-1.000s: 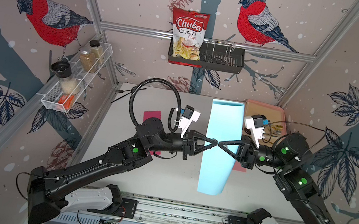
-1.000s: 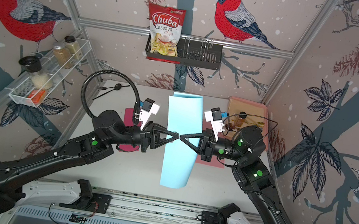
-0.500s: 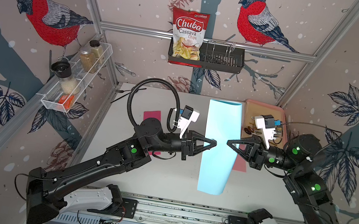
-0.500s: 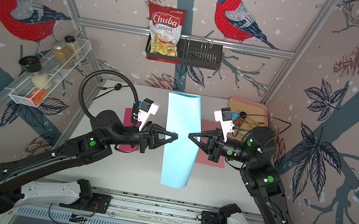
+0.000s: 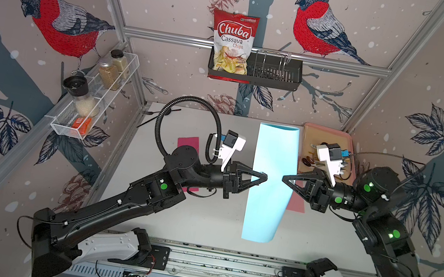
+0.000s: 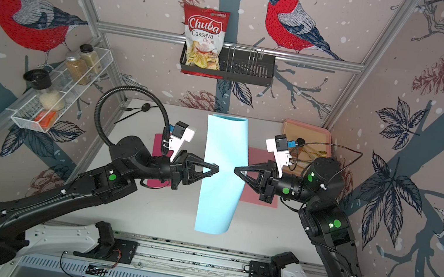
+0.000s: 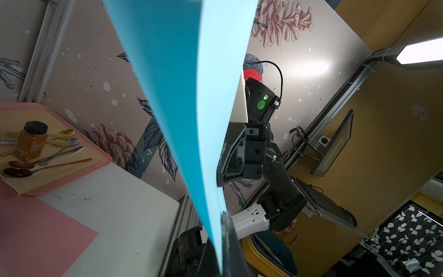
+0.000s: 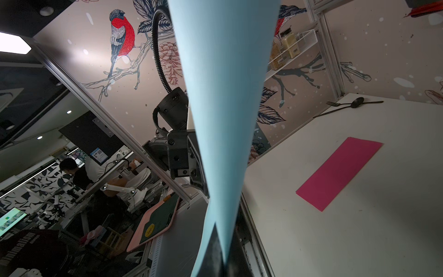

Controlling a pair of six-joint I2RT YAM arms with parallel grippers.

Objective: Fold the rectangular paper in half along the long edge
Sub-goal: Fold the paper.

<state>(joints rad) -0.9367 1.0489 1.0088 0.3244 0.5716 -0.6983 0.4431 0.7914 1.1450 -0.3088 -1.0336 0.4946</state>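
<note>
Left gripper (image 5: 264, 178), right gripper (image 5: 285, 178) each clamp a long edge of blue paper (image 5: 263, 214) — tips near, likely to bow it.

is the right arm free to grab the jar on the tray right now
Probably not yet: the right gripper is shut on the blue paper, which the left gripper also pinches, so it would have to let go first. The jar itself stands on the tray near that arm.

Sky-blue paper (image 5: 265, 202) dead centre, plain all over. At nine o'clock a magenta sheet (image 5: 188, 144), salmon-pink tray (image 5: 327, 130) at one, red-and-white chips bag (image 5: 233, 42) at twelve; beige walls (image 5: 176, 8) carry red-breasted birds and brown pinecones.
</note>
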